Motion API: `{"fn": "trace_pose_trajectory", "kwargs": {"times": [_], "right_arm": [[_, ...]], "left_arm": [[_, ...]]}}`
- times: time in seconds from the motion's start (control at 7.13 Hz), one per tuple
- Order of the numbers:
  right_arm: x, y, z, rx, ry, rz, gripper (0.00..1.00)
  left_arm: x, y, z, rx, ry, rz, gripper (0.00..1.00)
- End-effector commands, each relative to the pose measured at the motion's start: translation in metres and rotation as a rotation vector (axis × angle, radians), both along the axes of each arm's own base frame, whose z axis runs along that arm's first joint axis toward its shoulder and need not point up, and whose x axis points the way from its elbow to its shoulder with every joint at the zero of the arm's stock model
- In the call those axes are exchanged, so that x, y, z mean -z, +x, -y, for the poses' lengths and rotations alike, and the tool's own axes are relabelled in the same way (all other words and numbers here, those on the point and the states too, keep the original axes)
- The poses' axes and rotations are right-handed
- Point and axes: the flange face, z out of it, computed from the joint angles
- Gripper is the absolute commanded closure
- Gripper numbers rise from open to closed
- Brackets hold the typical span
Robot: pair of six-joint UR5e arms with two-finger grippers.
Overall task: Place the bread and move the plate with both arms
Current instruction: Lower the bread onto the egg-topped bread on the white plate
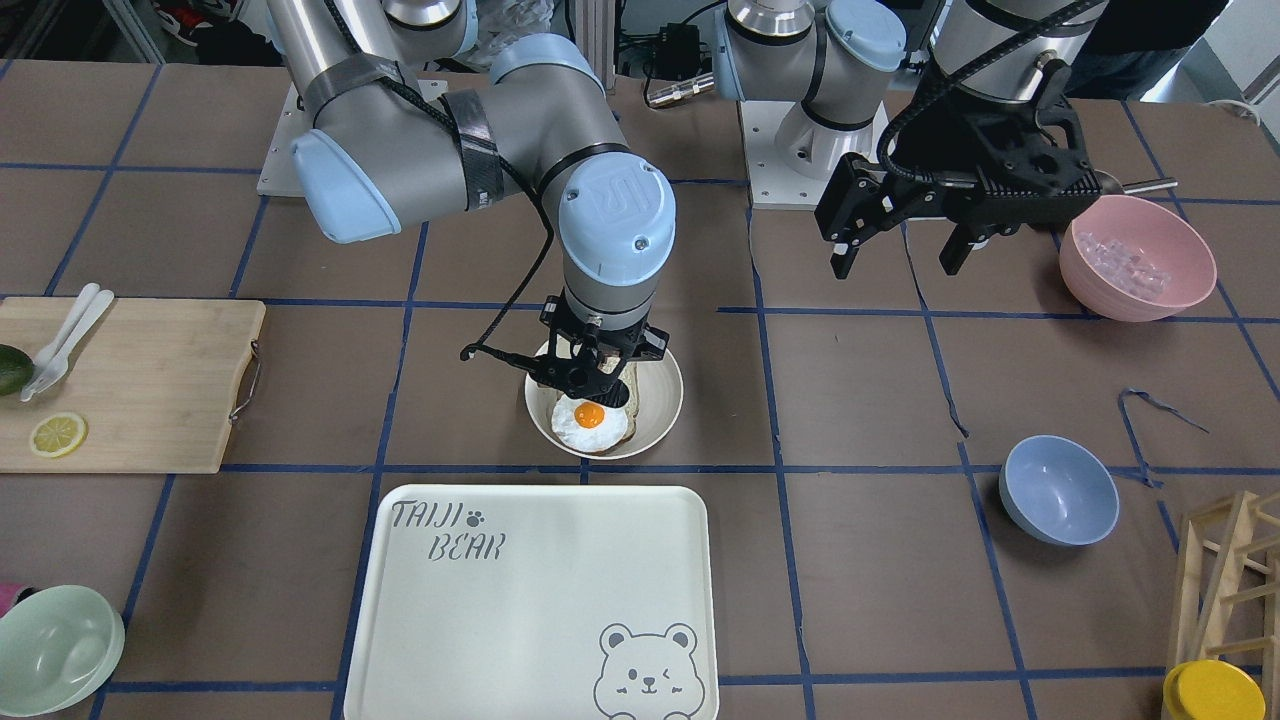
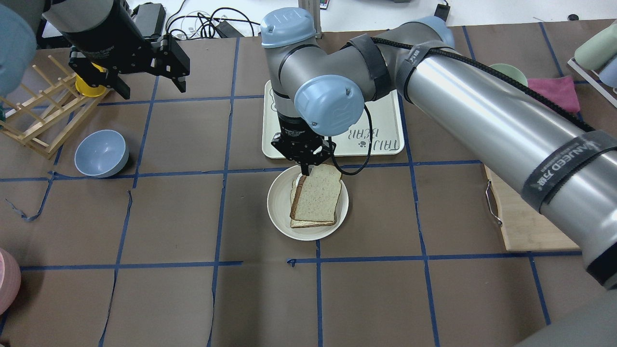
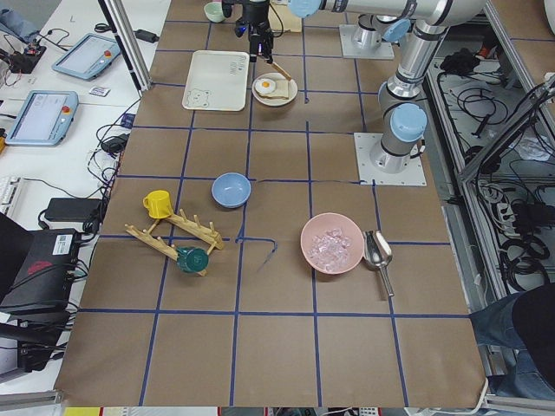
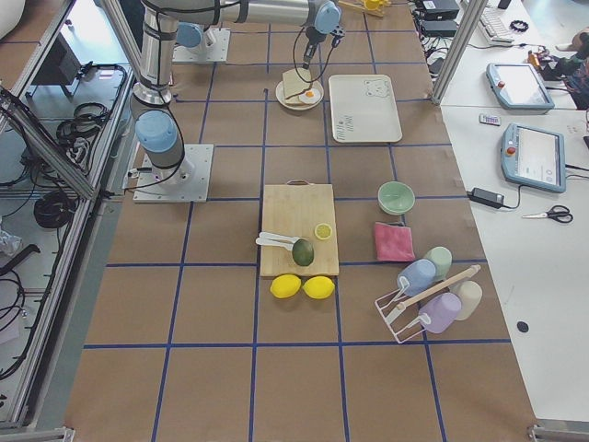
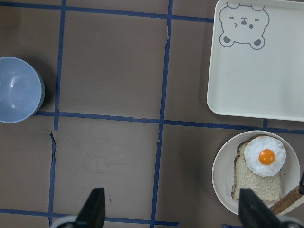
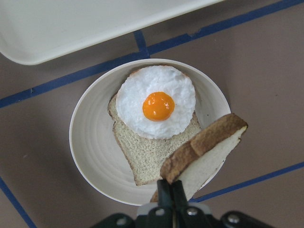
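The round cream plate (image 2: 278, 214) sits mid-table and holds a pale bread slice topped with a fried egg (image 6: 157, 105). My right gripper (image 2: 307, 169) is shut on the speckled brown-crusted bread (image 2: 316, 193), gripping it by one edge. It holds the bread tilted just above the plate and the egg slice, which is clear in the right wrist view (image 6: 205, 156). My left gripper (image 2: 144, 72) is open and empty, raised over the table far to the plate's side. Its wrist view shows the plate (image 5: 221, 172) at lower right.
A cream bear tray (image 1: 540, 600) lies right beside the plate. A blue bowl (image 1: 1058, 490), a pink bowl of ice (image 1: 1137, 258) and a wooden rack (image 2: 38, 115) are on the left arm's side. A cutting board (image 1: 130, 385) and a green bowl (image 1: 55, 650) are on the right arm's side.
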Motion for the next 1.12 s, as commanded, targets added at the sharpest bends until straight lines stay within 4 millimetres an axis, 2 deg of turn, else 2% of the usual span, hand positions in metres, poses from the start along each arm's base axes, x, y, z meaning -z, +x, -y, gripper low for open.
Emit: {"fn": "trace_pose_trajectory", "kwargs": {"times": [0.0,0.28,0.42,0.56,0.7,0.84,0.98], "right_arm": [[0.013,0.005,0.003,-0.042,0.003,-0.003,1.0],[0.031,0.009,0.011,-0.036,-0.008,0.006,1.0],[0.03,0.009,0.011,-0.038,-0.009,0.012,0.46],[0.025,0.012,0.015,-0.03,-0.046,0.032,0.08],[0.018,0.016,0.016,-0.017,-0.07,0.078,0.0],[0.012,0.012,0.019,-0.023,-0.074,0.091,0.0],[-0.006,-0.007,0.024,-0.07,-0.105,0.102,0.0]], "left_arm": [[0.0,0.0,0.0,0.0,0.0,0.0,0.0],[0.0,0.0,0.0,0.0,0.0,0.002,0.0],[0.0,0.0,0.0,0.0,0.0,0.002,0.0],[0.0,0.0,0.0,0.0,0.0,0.002,0.0],[0.0,0.0,0.0,0.0,0.0,0.002,0.0],[0.002,0.0,0.0,0.0,0.003,0.001,0.0],[0.002,0.0,0.0,0.0,0.003,0.001,0.0]]}}
